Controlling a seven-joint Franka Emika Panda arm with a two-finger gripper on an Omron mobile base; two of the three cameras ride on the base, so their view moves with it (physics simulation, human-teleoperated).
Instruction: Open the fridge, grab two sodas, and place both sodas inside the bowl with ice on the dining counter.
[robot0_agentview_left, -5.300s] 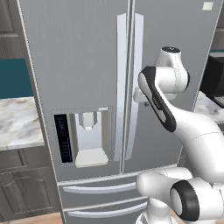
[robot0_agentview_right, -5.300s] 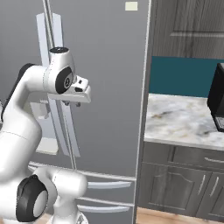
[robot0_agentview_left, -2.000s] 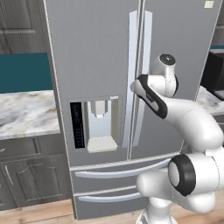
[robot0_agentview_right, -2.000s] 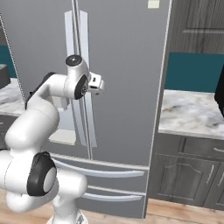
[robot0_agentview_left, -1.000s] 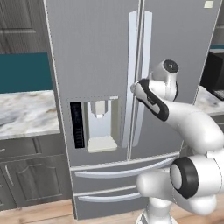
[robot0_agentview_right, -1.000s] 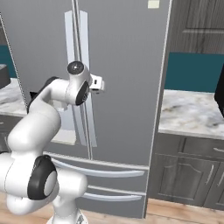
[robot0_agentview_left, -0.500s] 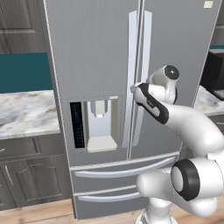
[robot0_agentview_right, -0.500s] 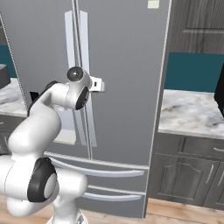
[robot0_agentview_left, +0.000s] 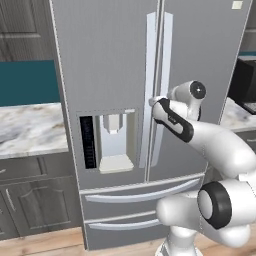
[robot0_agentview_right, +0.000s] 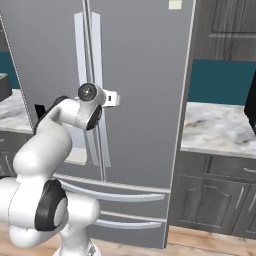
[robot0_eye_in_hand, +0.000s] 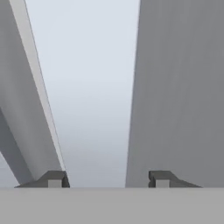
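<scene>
Closing fingers now straddle the right door handle of the fridge, partly shut, grip unconfirmed; door still closed, pull comes next.

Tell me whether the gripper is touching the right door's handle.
Touching. In the hand view the gripper straddles the pale handle, with the left fingertip at its left edge and a gap at the right one.

The fridge doors stand shut, blocking the way inside; the gripper sits at the right door's handle, seemingly straddling it; marble counters flank the fridge, open floor below.
</scene>
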